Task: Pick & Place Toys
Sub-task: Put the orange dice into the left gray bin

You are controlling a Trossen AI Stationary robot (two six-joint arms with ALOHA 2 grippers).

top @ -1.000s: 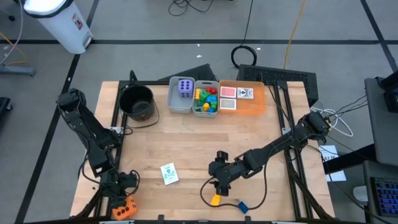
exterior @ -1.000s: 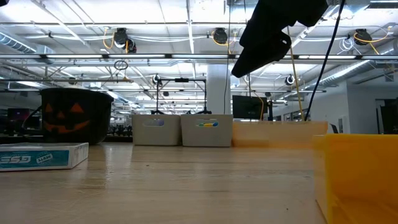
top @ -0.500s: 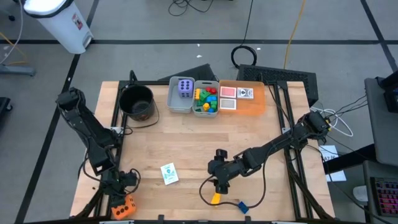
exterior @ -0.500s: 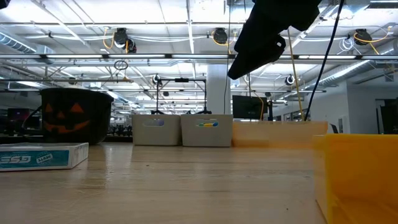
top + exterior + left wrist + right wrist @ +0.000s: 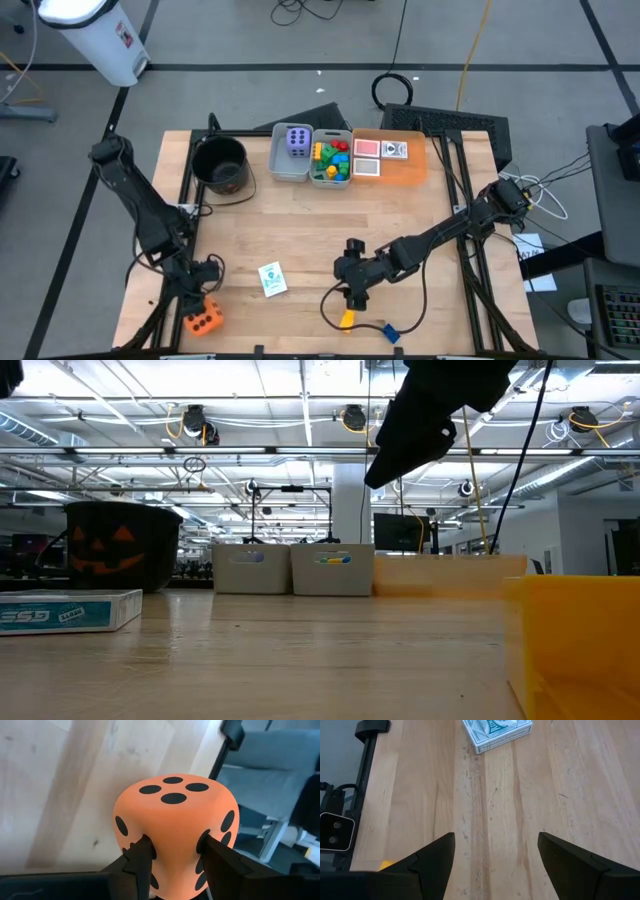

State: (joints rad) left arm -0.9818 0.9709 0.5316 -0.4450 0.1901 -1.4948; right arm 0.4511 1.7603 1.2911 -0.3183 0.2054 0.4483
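Note:
My left gripper [image 5: 198,306] is at the table's near left corner, shut on the orange dotted die [image 5: 202,321], which fills the left wrist view [image 5: 175,820]. My right gripper [image 5: 352,297] hangs open above the near middle of the table, holding nothing. A yellow brick [image 5: 346,320] and a blue brick [image 5: 391,330] lie on the wood just near of it. A teal-and-white card box [image 5: 271,279] lies flat between the two grippers. The purple die [image 5: 298,140] sits in a grey bin at the far edge. My left gripper pinches the orange die between its two fingers [image 5: 141,862], one on each of two adjacent side faces [image 5: 209,840]. Both faces dent in where the fingertips press. The fingers slant down from the table's far side. I cannot tell whether the die is clear of the table.
At the far edge stand a black bucket [image 5: 221,165], a grey bin [image 5: 280,166], a second grey bin [image 5: 331,182] with coloured bricks, and an orange tray [image 5: 400,172] with cards. Bare wood lies across the table's middle. In the low view the yellow brick [image 5: 575,645] looms at right.
My left gripper has moved with the orange die away from the near left corner, toward the far edge and slightly right, rising a little. The die has stayed between the fingers.

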